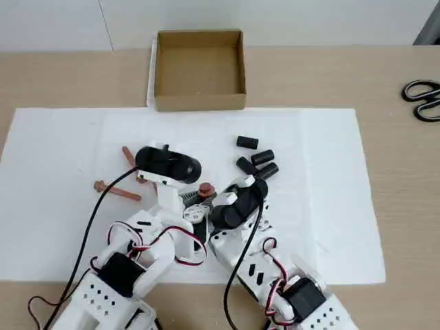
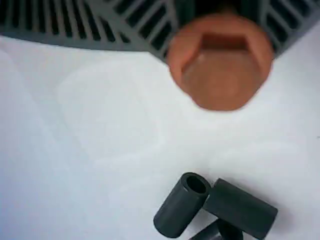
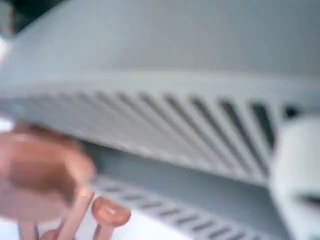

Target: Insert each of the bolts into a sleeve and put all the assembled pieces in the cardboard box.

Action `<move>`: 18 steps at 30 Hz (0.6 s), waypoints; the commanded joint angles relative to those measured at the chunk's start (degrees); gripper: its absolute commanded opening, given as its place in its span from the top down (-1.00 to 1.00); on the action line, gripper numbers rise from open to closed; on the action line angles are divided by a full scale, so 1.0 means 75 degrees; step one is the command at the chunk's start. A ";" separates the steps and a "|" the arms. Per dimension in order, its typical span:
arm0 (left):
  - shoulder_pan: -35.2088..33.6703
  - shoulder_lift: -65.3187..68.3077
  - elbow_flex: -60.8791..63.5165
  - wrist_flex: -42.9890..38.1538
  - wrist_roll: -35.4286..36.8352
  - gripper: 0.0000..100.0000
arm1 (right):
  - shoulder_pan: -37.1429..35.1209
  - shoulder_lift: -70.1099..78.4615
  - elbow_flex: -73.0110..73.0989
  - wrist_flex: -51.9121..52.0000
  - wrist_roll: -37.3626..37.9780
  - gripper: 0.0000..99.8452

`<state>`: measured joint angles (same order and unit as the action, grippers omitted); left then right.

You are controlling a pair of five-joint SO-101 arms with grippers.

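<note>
Both arms come in from the near edge of the table (image 1: 385, 69) and meet over the middle of the white paper sheet (image 1: 62, 137). The left gripper (image 1: 196, 205) is closed on a bolt (image 1: 205, 189). In its own wrist view the bolt's orange head (image 2: 220, 67) sits tight against the ribbed grey jaw, facing the camera. The right gripper (image 1: 232, 198) is just to the right of it, almost touching. From where I stand I cannot tell whether it grips anything (its wrist view is mostly blurred grey ribbing at close range).

The black sleeves (image 1: 262, 157) lie loose on the paper just beyond the right gripper. Three are bunched together and a fourth lies a little farther off. The left wrist view shows some of them (image 2: 180, 205) lying on their sides, two of them touching.

The loose bolts (image 1: 117, 191) lie on the paper to the left of the arms, near the left arm's black motor.

The cardboard box (image 1: 199, 69) stands at the far edge of the paper, open side up. A pair of scissors (image 1: 423, 100) lies far off on the right of the table.
</note>
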<state>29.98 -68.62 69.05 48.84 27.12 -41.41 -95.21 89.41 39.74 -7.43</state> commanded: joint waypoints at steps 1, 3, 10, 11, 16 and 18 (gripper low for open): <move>-0.0035 0.0035 -0.0018 0.0105 -0.0141 0.88 | 0.0018 -0.0135 -0.0105 -0.0193 -0.0012 0.99; -0.0035 0.0035 -0.0018 0.0141 -0.0117 0.76 | 0.0018 -0.0135 -0.0105 -0.0193 -0.0012 0.99; -0.0023 0.0023 -0.0029 0.0152 -0.0105 0.64 | 0.0018 -0.0135 -0.0105 -0.0193 -0.0012 0.99; -0.0023 0.0023 -0.0029 0.0152 -0.0105 0.64 | 0.0018 -0.0135 -0.0105 -0.0193 -0.0012 0.99; -0.0094 0.0023 -0.0346 0.0375 -0.0105 0.63 | 0.0029 -0.0135 -0.0105 -0.0193 -0.0012 0.99; -0.0305 0.0023 -0.0686 0.0633 -0.0105 0.63 | 0.0029 -0.0135 -0.0105 -0.0193 -0.0012 0.99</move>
<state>29.01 -68.35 68.35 51.74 26.77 -41.23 -95.30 89.32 39.74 -7.34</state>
